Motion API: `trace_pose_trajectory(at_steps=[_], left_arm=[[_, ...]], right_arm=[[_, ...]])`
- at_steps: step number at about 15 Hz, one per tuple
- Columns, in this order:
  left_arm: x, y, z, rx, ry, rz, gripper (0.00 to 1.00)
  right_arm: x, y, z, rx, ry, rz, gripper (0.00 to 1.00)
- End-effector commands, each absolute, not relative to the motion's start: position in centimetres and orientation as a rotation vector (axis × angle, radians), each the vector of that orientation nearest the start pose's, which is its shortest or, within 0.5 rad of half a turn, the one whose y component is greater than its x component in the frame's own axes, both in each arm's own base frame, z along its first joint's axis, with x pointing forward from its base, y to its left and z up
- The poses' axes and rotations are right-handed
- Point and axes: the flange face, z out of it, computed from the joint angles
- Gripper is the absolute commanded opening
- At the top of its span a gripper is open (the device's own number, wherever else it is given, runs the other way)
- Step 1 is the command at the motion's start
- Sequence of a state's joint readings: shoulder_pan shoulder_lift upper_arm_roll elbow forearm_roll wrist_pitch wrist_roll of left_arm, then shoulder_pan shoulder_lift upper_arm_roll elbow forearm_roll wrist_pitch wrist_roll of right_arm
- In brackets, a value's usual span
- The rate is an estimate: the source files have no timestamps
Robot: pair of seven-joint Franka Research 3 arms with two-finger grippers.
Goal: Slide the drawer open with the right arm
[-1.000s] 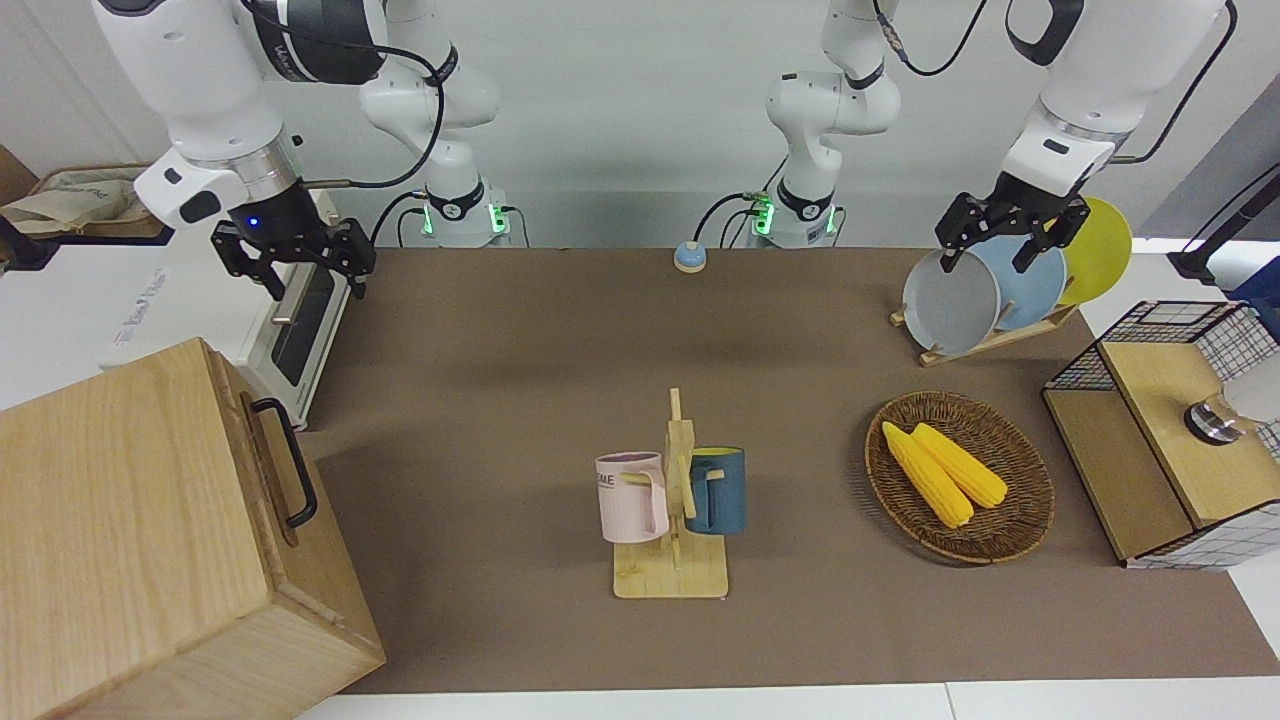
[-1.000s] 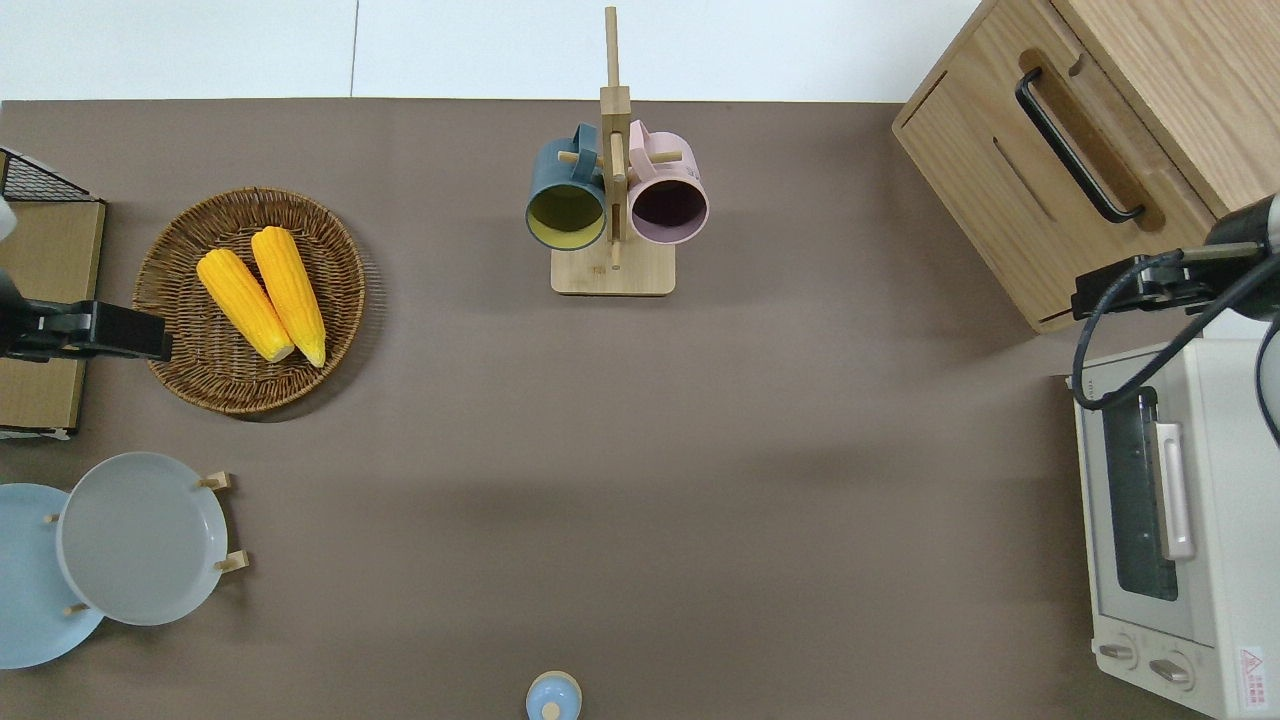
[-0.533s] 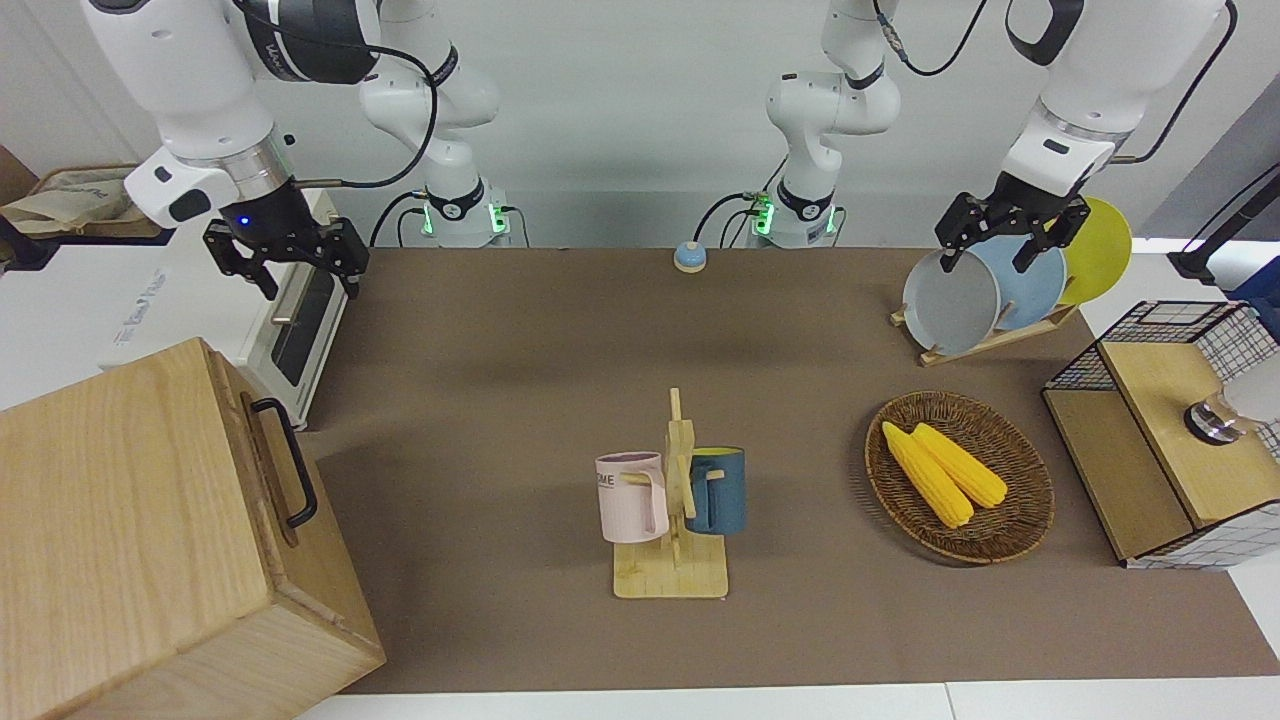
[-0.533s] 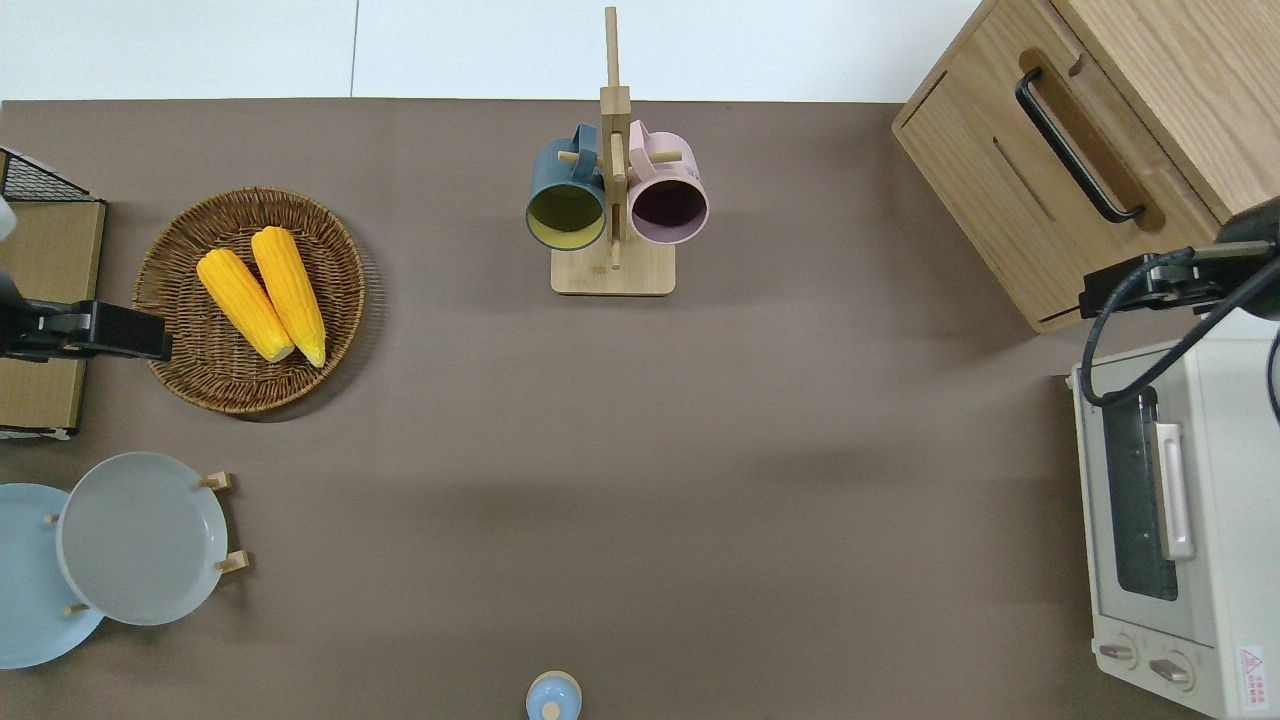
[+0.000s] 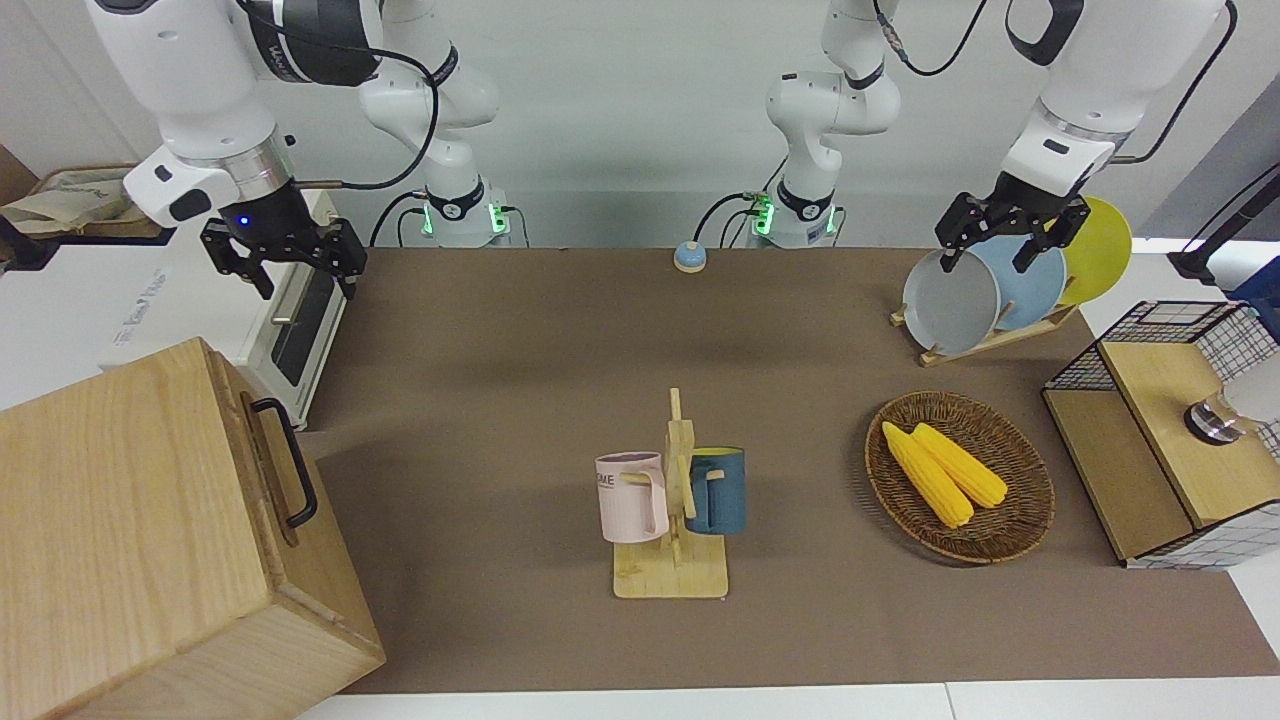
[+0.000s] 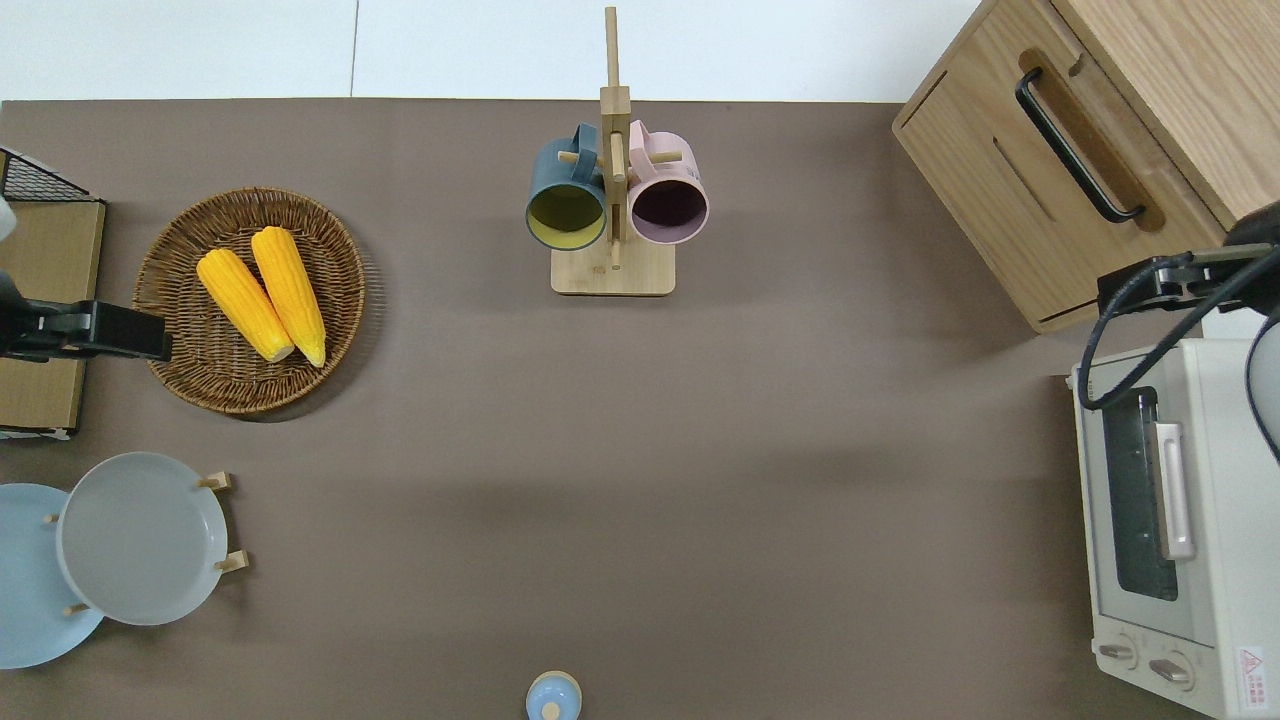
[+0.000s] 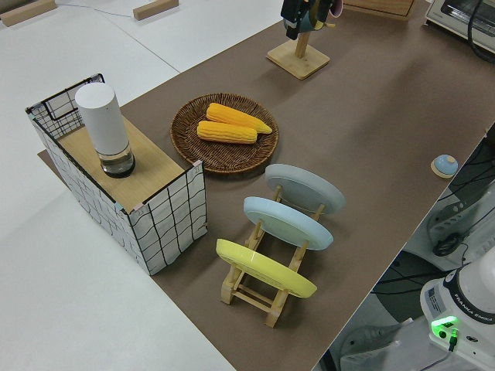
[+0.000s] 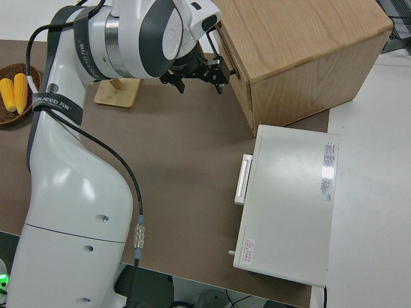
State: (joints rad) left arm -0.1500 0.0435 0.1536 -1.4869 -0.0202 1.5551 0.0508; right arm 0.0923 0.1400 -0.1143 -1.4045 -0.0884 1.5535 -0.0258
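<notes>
In the front view the right gripper [image 5: 284,262] hangs with fingers spread wide and empty above the toaster oven [image 5: 300,330], the drawer [image 5: 272,462] shut and well apart from it, while overhead its black body [image 6: 1160,285] sits over the cabinet's [image 6: 1010,190] corner nearest the robots, short of the handle [image 6: 1075,145], and the right side view shows it [image 8: 198,76] just beside the drawer front, the left arm parked.

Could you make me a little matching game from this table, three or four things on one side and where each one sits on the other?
Things:
1. corn cobs
2. pink mug
3. grey plate
4. white cylinder

Places:
A. hung on the wooden peg stand
B. on top of the wire-grid cabinet
C. in the wicker basket
D. upright in the wooden rack

Pairs: 1-C, 2-A, 3-D, 4-B
</notes>
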Motion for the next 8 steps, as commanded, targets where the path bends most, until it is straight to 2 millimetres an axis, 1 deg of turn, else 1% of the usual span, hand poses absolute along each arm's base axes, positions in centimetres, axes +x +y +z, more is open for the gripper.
trace_pose_trajectory(at_steps=[1,3,5,7,8], left_arm=[[57.1,-0.2,64.1,-3.137,0.088,-0.052,1.00],[57.1,-0.2,64.1,-3.137,0.088,-0.052,1.00],[57.1,-0.2,64.1,-3.137,0.088,-0.052,1.00],[57.1,-0.2,64.1,-3.137,0.088,-0.052,1.00],[57.1,-0.2,64.1,-3.137,0.088,-0.052,1.00]], right_arm=[[59.6,-0.8,62.5,-3.345,-0.062,0.002,0.990],[59.6,0.9,62.8,-3.430,-0.137,-0.011,0.990],[59.7,2.2,63.0,-3.499,-0.196,-0.021,0.990],[60.2,3.5,62.3,-3.556,-0.253,-0.020,0.990],[60.3,3.7,62.3,-3.596,-0.278,-0.022,0.990]])
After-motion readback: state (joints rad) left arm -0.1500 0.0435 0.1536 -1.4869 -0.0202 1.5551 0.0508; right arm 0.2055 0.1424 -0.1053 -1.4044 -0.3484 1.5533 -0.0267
